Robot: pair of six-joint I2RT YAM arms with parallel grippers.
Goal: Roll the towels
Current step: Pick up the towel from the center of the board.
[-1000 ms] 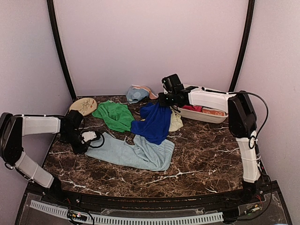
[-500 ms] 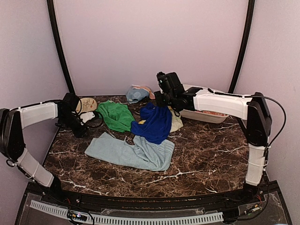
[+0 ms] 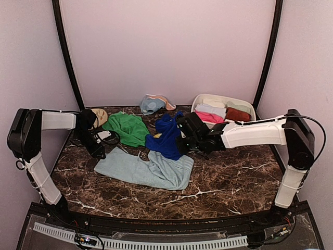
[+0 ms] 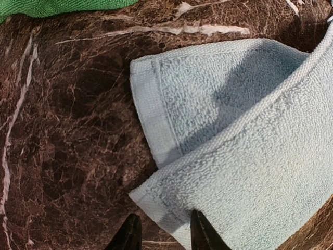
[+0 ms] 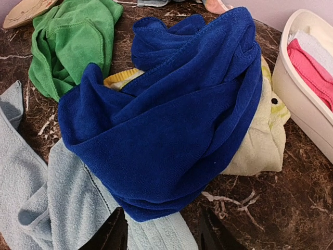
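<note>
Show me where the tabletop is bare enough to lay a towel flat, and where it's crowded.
Bare marble: the near strip between the light blue towel and the front edge, and the right side in front of the white basin, though the right arm reaches over it. Crowded: back centre, where the green towel and royal blue towel lie bunched.

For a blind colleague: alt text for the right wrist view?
A crumpled royal blue towel fills the centre, draped over a light blue towel and a pale yellow towel on the marble table. Green towel upper left, white basin right; right gripper open below.
</note>
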